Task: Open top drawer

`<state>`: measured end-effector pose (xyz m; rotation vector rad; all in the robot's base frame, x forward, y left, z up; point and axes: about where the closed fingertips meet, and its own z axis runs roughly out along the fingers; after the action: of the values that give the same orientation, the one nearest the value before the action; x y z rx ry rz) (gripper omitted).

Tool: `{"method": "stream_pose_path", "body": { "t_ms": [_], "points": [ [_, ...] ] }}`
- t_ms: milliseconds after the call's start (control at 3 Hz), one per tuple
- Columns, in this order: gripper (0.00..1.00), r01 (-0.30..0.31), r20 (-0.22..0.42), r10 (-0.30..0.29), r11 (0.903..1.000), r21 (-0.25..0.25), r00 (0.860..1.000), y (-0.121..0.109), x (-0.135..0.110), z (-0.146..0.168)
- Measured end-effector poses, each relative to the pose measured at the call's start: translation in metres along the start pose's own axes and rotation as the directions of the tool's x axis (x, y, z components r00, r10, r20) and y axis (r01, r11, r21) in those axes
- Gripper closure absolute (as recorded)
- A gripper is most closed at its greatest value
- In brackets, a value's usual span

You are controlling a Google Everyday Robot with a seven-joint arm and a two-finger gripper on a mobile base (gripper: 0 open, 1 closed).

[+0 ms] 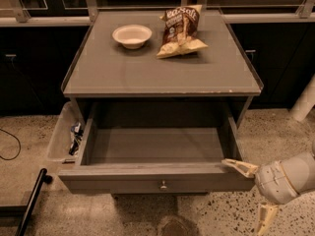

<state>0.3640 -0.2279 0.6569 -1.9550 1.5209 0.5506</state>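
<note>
One top drawer [123, 180] stands pulled well out, grey interior exposed, knob [163, 184] centred on front. Gripper [242, 196] beside drawer's right front corner, fingers spread, grasping nothing. Judged: off knob because opening essentially complete.

One cam only, high & in front of desk [147, 75], tilted down, facing its front side. Mid-close: desk top, pulled-out top drawer [152, 149] & floor [98, 213] fill frame. Pincer [241, 196] enters lower right, fingers spread, by drawer's right front corner.
</note>
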Motion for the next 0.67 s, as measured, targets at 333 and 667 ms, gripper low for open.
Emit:
{"method": "stream_pose_path", "body": {
  "t_ms": [333, 667],
  "points": [
    [0.00, 0.001, 0.000, -0.001, 1.0000, 0.000, 1.000, 0.000, 0.000, 0.000],
    [0.00, 0.026, -0.022, -0.026, 0.9996, 0.010, 0.999, -0.016, -0.009, 0.004]
  ]
}}
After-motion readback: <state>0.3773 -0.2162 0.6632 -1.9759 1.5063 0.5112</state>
